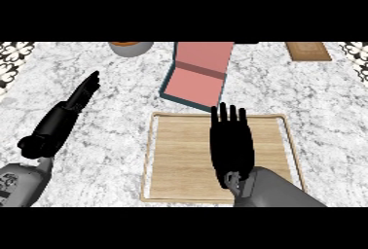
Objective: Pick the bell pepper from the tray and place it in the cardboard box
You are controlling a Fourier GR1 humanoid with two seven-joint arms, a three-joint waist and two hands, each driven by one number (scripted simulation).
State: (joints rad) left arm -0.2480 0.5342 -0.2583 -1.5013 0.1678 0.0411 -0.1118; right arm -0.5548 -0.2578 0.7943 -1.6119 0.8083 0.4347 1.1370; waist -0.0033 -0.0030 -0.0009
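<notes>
A wooden tray (165, 160) with a raised rim lies on the marble counter in the middle. My right hand (231, 143) is stretched flat over the tray's right half, open, its fingertips (229, 113) at the tray's far rim. No bell pepper shows anywhere; the hand may hide it, I cannot tell. Just beyond the tray sits the box (197, 73), pink inside with dark teal sides, its flap raised at the far end. My left hand (63, 116) rests open at the left, well away from the tray, fingers pointing up and away.
A grey bowl (131, 47) with something orange in it stands at the counter's far edge, left of the box. A brown wooden board (307, 50) lies at the far right. Patterned tiles show at both far corners.
</notes>
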